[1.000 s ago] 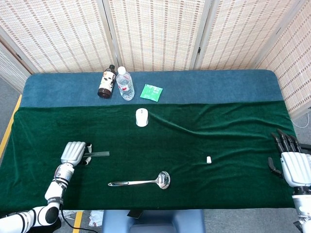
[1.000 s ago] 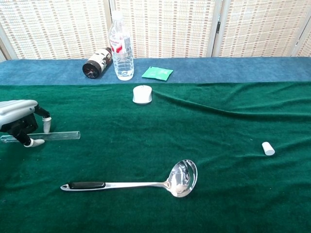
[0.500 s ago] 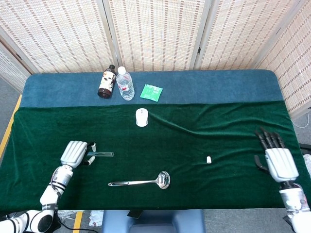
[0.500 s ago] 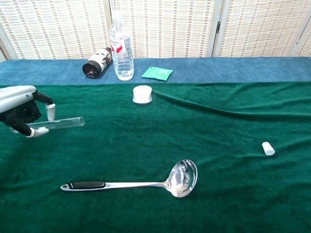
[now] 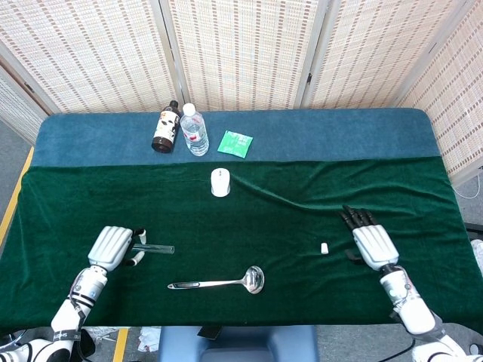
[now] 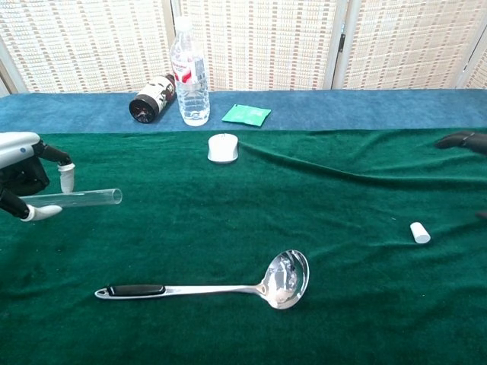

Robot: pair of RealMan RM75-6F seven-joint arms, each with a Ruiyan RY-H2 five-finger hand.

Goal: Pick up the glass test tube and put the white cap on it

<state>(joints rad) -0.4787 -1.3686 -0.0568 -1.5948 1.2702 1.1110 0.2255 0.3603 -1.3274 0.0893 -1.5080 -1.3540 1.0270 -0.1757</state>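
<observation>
Glass test tube (image 6: 80, 198) clamped in left robot hand (image 5: 111, 247); lower spread, empty right robot hand (image 5: 372, 243) to the right of white cap (image 5: 324, 247)

Bright even light, soft shadows, sharp focus throughout
</observation>
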